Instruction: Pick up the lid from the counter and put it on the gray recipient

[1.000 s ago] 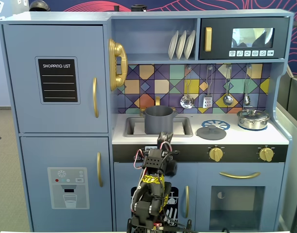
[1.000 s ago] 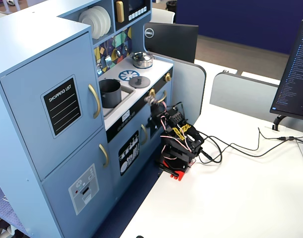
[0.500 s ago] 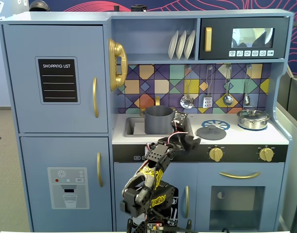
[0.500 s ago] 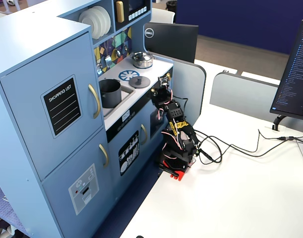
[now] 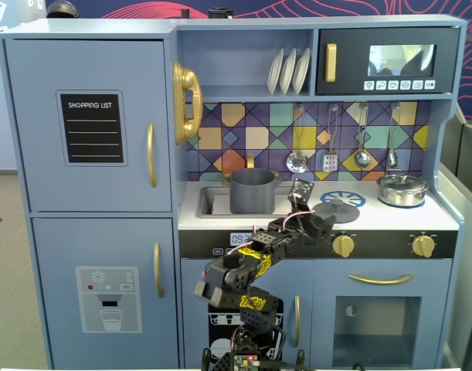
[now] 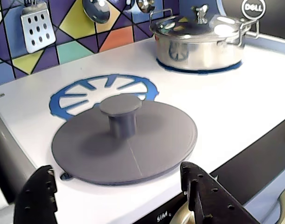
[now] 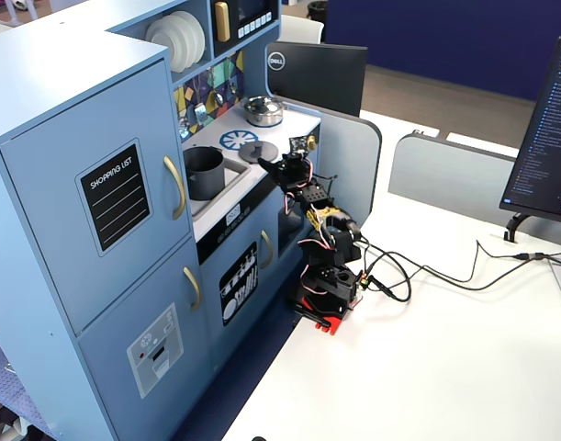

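The arm [image 5: 255,267] is built of matte black plastic segments, blocky and angular, with yellow-and-black patterned stickers on the middle links. Thin wires, some white and red, run along the upper links in a fixed view. Its base [image 7: 324,299] is red, with dark cables trailing away. The gripper [image 6: 123,198] has two black fingers [image 6: 37,198] with small holes along their edges.

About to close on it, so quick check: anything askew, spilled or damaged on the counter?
Nothing stands out. The flat dark-gray lid lies level on the pale counter, partly over the blue burner print, between the open gripper fingers.
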### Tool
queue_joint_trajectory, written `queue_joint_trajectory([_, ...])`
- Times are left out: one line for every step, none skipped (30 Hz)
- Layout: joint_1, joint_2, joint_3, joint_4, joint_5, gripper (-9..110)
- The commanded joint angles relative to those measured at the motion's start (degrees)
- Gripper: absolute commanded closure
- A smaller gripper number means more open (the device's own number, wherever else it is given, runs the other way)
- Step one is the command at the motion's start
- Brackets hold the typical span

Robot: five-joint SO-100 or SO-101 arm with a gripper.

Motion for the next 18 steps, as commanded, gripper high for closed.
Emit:
queue_joint_trajectory([-1.5, -4.5, -4.2, -4.6, 0.3, 72])
queue_joint_trajectory([-1.7, -5.4, -5.0, -4.7, 0.3, 72])
queue_joint_trajectory([-1.9, -6.3, -5.8, -4.9, 0.1, 73])
queue_joint_trajectory([-2.0, -7.3, -6.5, -5.5, -0.1, 73])
queue_joint_trajectory([-2.1, -8.3, -7.3, -6.1, -0.3, 73])
queue_joint_trajectory([-2.2, -9.3, -8.3, -6.3, -0.5, 73])
queue_joint_trajectory([-2.4, -10.2, -9.3, -6.5, -0.8, 74])
queue_joint_trajectory([-2.4, -11.2, -10.2, -6.8, -1.1, 74])
queue_joint_trajectory([-2.5, -12.0, -11.2, -6.9, -1.2, 74])
queue_joint_trajectory([-2.5, -12.7, -11.9, -7.2, -1.5, 74])
queue_joint_trajectory([-2.5, -13.4, -12.5, -7.4, -1.8, 75])
queue_joint_trajectory([-2.5, -14.0, -13.1, -7.5, -1.9, 75])
queue_joint_trajectory([-2.5, -14.6, -13.6, -7.5, -1.9, 75])
queue_joint_trajectory([-2.5, -15.2, -14.2, -7.6, -1.9, 75])
queue_joint_trajectory([-2.5, -15.8, -14.6, -7.6, -1.8, 75])
queue_joint_trajectory([-2.2, -16.3, -14.9, -7.6, -1.8, 75])
queue_joint_trajectory([-2.0, -17.1, -15.2, -8.2, -1.3, 74])
queue_joint_trajectory([-2.0, -17.7, -15.6, -8.7, -1.1, 74])
